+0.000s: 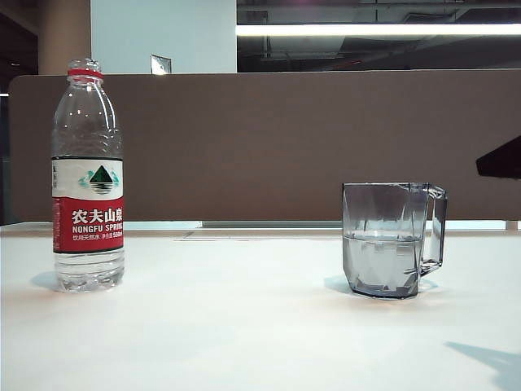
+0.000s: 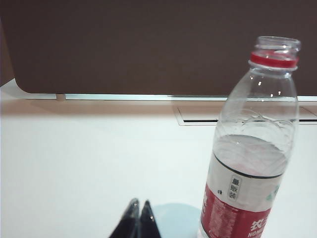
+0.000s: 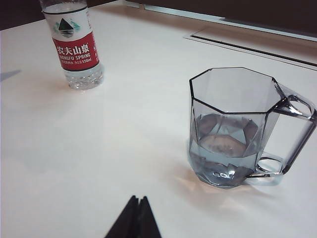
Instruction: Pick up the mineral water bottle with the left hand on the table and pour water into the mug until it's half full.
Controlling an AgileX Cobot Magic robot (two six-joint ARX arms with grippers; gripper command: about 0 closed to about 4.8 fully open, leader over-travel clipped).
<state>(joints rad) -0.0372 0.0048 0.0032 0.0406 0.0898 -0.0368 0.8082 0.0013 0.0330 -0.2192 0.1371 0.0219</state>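
The bottle (image 1: pixel 88 175) is seen upright on the white tabletop (image 1: pixel 244 326) at the left of the exterior view, its cap off and a red ring around the neck. The white-and-red label with a green mountain logo and "NONGFU SPRING" is turned toward that camera. In the left wrist view the water level is seen just above the label's upper edge.

The mug (image 1: pixel 393 239) is seen upright on the tabletop well to the right of the bottle, its angular handle turned away from the bottle. It is filled with water to roughly half its height. The two are well apart, with bare tabletop between them.

The left end effector (image 2: pixel 138 204) is seen only in its own wrist view, as two dark fingertips pressed together: it is closed and nothing is held. It is placed low over the tabletop, near the bottle (image 2: pixel 252 148) but not touching it.

The right end effector (image 3: pixel 137 201) is likewise shown as two dark tips pressed together, closed and empty, above the tabletop near the mug (image 3: pixel 237 129), with the bottle (image 3: pixel 73 47) farther off.

A brown partition (image 1: pixel 285 138) is seen behind the tabletop. A dark shape (image 1: pixel 501 159) is visible at the right edge of the exterior view; it is part of the right end effector.
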